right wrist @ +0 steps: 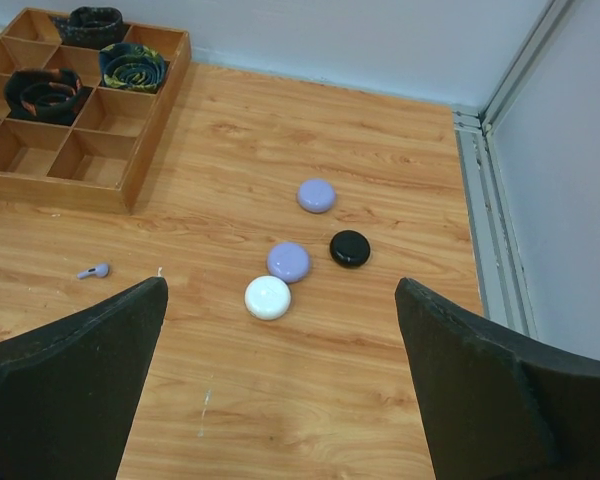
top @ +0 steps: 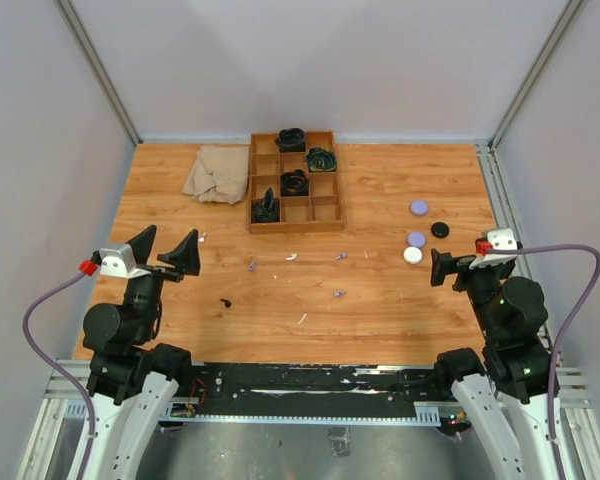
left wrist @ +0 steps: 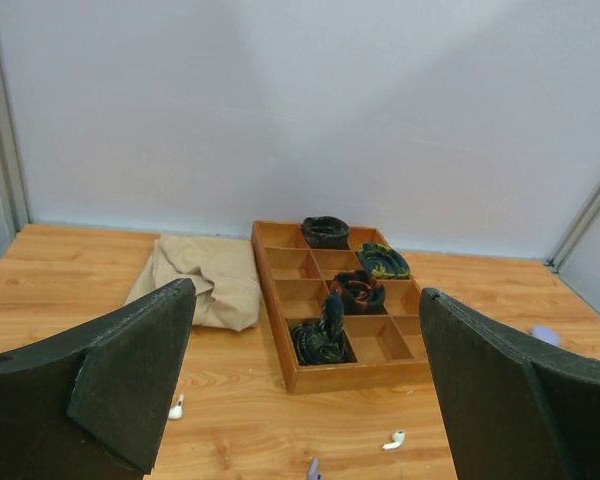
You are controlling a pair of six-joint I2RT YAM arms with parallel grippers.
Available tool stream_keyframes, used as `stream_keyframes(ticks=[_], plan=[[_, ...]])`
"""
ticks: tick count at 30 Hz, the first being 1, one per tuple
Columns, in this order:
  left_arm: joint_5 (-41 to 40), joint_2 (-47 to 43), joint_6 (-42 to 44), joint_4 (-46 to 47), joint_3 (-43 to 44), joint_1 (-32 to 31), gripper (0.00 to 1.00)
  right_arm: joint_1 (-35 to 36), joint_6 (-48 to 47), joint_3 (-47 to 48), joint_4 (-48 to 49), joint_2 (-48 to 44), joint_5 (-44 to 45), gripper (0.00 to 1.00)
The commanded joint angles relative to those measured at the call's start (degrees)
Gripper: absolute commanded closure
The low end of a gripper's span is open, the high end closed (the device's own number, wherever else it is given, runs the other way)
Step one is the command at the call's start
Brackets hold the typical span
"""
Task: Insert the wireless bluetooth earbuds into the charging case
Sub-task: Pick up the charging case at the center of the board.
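Soft, even light, faint shadows, crisp focus, mild wide-angle distortion toward the edges.

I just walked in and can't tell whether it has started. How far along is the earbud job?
Nothing looks done yet. The earbuds lie scattered on the table, none of them in a case. The four round charging cases sit closed to the right. Nothing is in hand: the left hand and right hand are both open and empty. Everything is left to do: opening a case, picking up the buds and seating them.
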Motion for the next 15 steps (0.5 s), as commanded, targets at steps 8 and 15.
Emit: stream_keyframes(ticks=[8,15], plan=[[-1.01,-2.27,0.91,1.01,-0.84,-3.11,0.01,0.72,5.55,6.49,-1.03,19.18,8.45,0.02],[-1.33,-2.5,0.91,0.76,-0.86,-3.55,0.01,-0.55,6.38,10.55,0.56,39.48,9.78,0.02]])
